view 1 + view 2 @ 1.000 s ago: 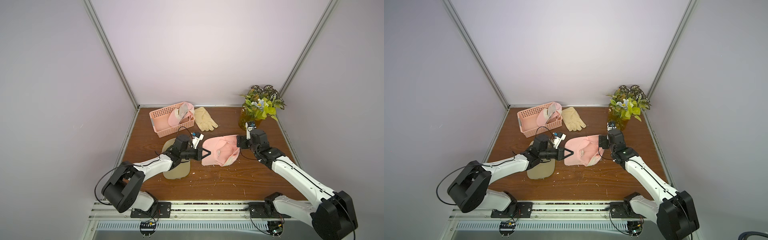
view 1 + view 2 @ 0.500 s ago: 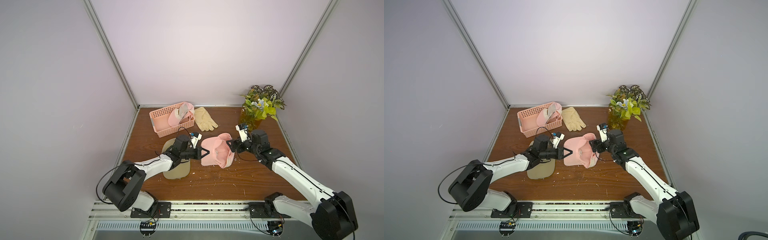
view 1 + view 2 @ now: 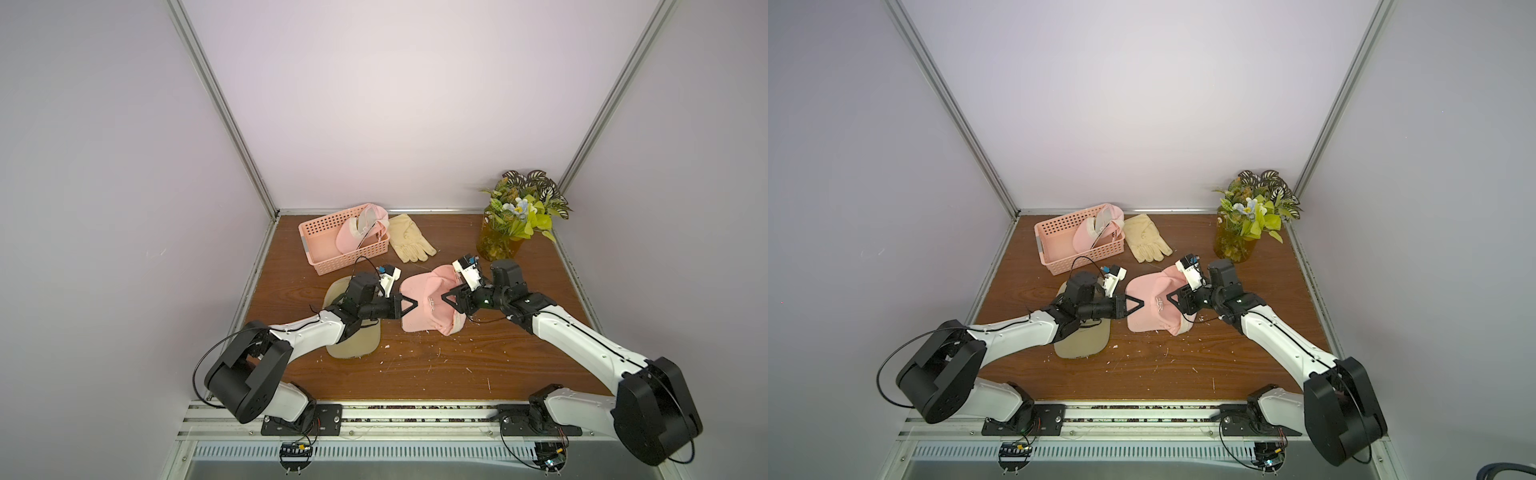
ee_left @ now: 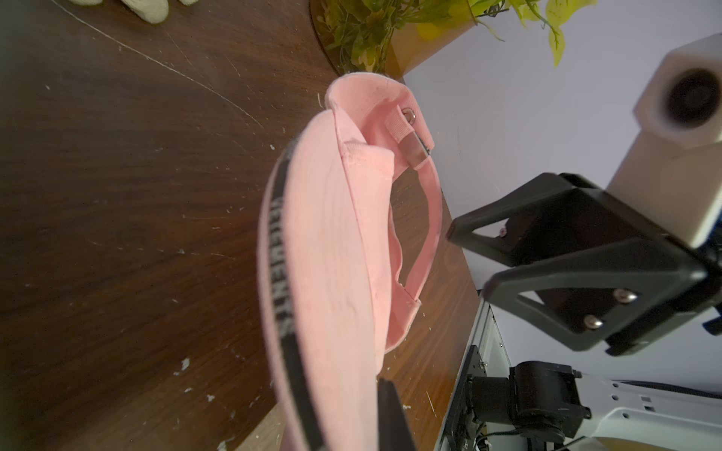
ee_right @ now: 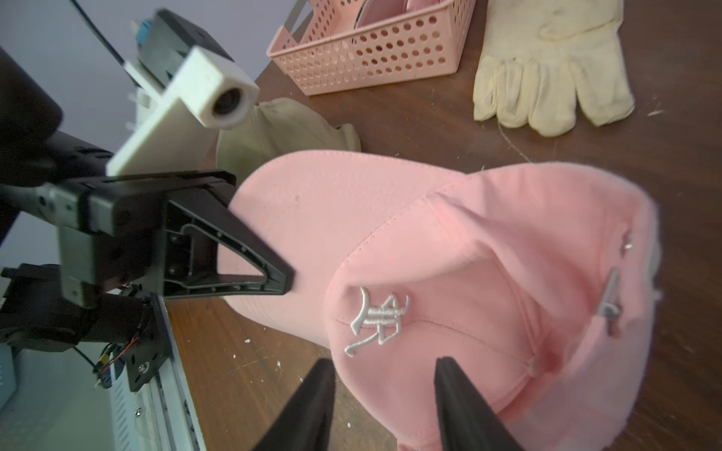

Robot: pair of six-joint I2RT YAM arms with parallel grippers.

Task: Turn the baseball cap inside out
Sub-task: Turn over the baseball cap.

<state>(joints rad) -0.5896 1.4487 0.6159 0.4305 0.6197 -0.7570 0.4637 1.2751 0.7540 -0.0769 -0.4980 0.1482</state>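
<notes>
Lilac walls close in a brown wooden tabletop (image 3: 415, 374) flecked with white crumbs. In both top views the pink cotton baseball cap (image 3: 424, 309) sits mid-frame, between the two arms.

The right wrist view gives a close look at the white embroidered logo (image 5: 375, 320) on the crown's front, which the left wrist view misses. That view instead shows the black lettered tape (image 4: 279, 273) along the brim's edge and the arch of the pink back strap (image 4: 428, 218). The top views take in the pink perforated plastic basket (image 3: 353, 259) at upper left, the cream fabric glove (image 3: 409, 245) just beside it, and the amber glass vase of leaves (image 3: 498, 245) at upper right.

Seen from above, the cap's long axis runs left to right across the frame, brim toward the left, strap toward the right.

The left gripper (image 3: 412, 305) is pinched tight on the brim's edge. The right gripper (image 3: 446, 302) has its jaws partly apart at the crown's right side, clamping nothing that I can see.
</notes>
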